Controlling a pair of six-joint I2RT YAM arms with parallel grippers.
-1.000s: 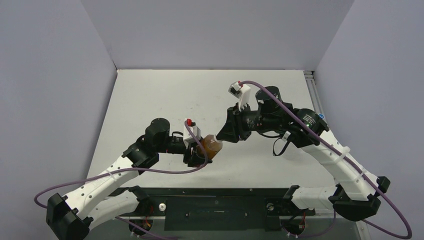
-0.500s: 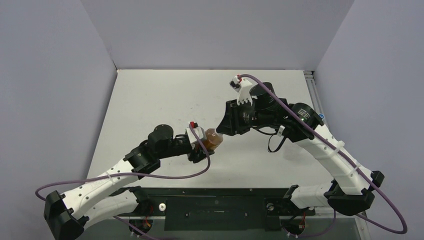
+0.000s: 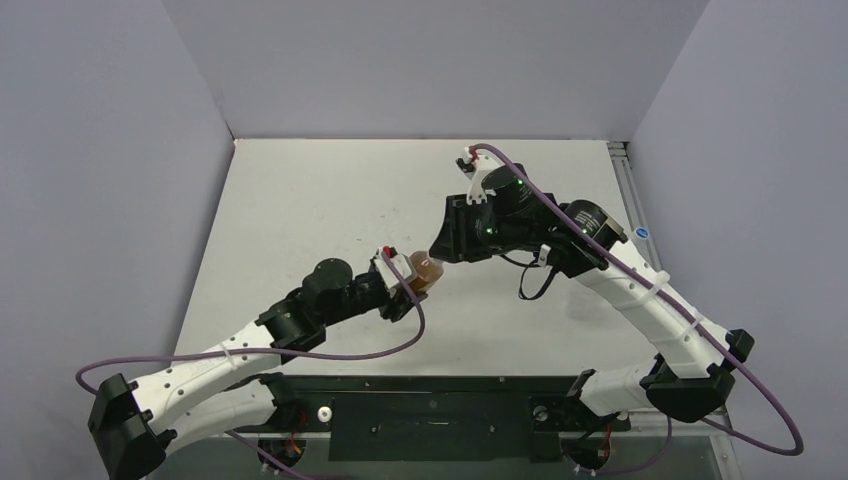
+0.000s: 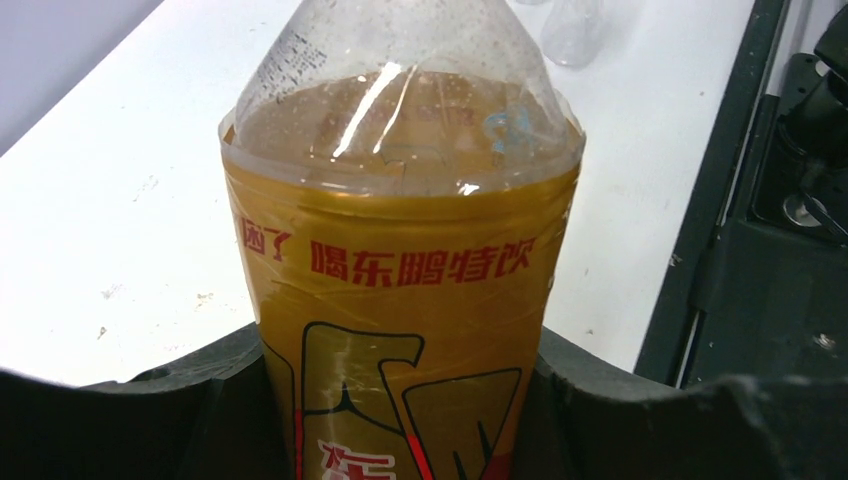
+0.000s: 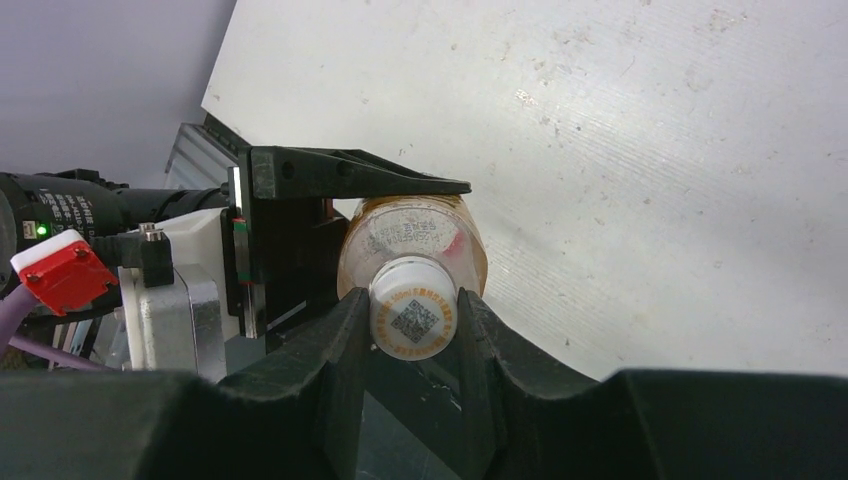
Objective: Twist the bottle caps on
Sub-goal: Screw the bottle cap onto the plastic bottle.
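Amber bottle (image 4: 400, 260): held tilted, body clasped between the left gripper (image 3: 408, 288) fingers.
White cap (image 5: 412, 318): at the bottle's mouth, pinched by the right gripper (image 5: 413, 345).

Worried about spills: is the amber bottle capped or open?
Capped: the white cap sits on the amber bottle, pinched by the right gripper. Tightness: cannot tell.

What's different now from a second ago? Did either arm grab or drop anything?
The left jaws carried the amber bottle a little farther from the arm bases, and the right jaws followed. The right wrist also turned, with the white cap pinched on the bottle's top. Nothing was grabbed or released: the left jaws hold the bottle and the right jaws grip the cap, as before.
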